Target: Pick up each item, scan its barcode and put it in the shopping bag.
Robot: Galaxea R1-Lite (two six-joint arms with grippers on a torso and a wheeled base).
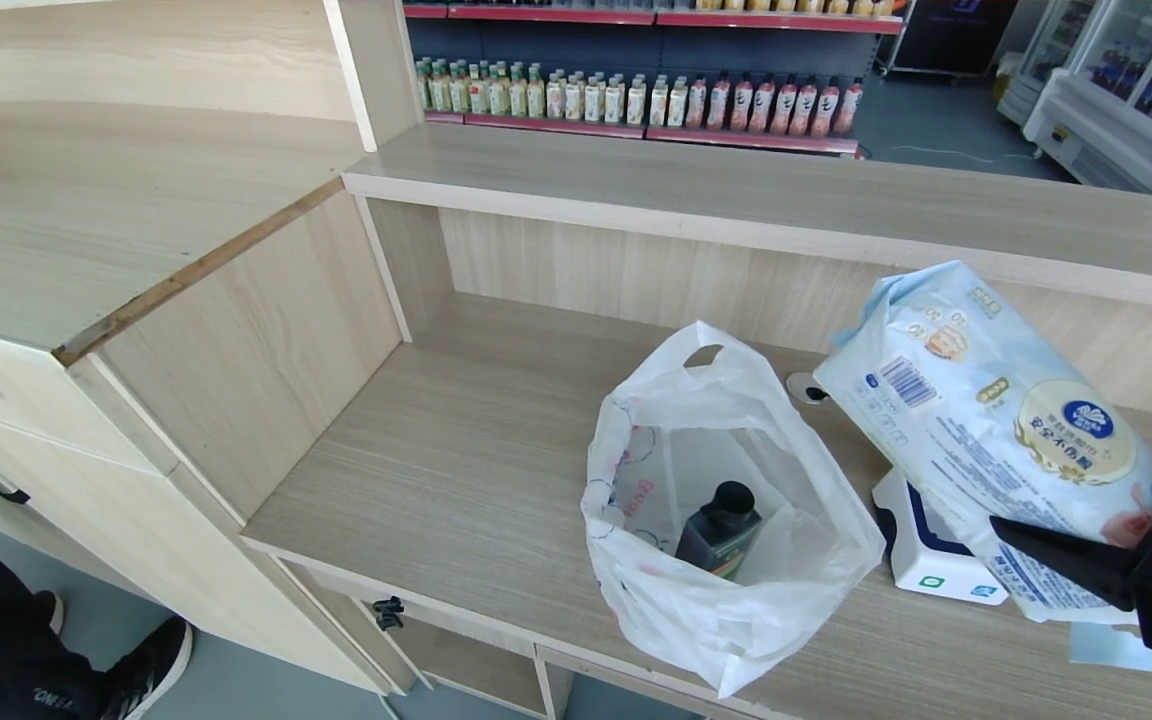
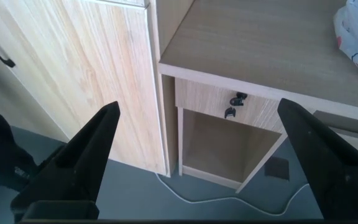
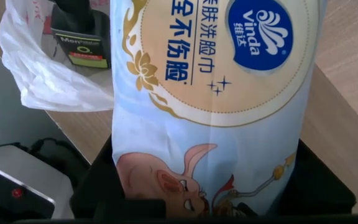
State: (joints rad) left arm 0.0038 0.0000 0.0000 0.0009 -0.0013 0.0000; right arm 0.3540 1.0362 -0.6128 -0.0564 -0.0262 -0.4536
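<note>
Shopping bag [image 1: 651,600]: white plastic, stood open-mouthed on the wooden counter [image 1: 456,450]; taken as the reference for all positions below.
Left gripper [image 2: 199,109]: out in front of the counter, left of the shopping bag and well apart from it; its two black fingers [image 2: 86,155] were spread wide with nothing between them.
Cabinet [image 1: 236,350]: pale wood, left of the shopping bag, its side panel closing off the counter's end.
Drawer lock [image 2: 235,102]: on the counter's front face, below and left of the shopping bag, with a key hanging in it.
Dark bottle [image 1: 721,530]: inside the shopping bag, upright on the bag's floor, black cap up.
Cable hole [image 1: 806,388]: in the counter top, just behind the shopping bag on its right.
Scanner [image 1: 926,560]: white box on the counter, just right of the shopping bag, partly under the tissue pack.
Tissue pack [image 1: 986,420]: light blue soft pack, off the counter, tilted, right of the shopping bag and above the scanner; its barcode [image 1: 908,382] was on the upper end, turned up towards the head camera.
Right gripper [image 1: 1096,470]: right of the shopping bag, closed around the tissue pack's lower end, one black finger [image 1: 1056,560] on each side of it.
</note>
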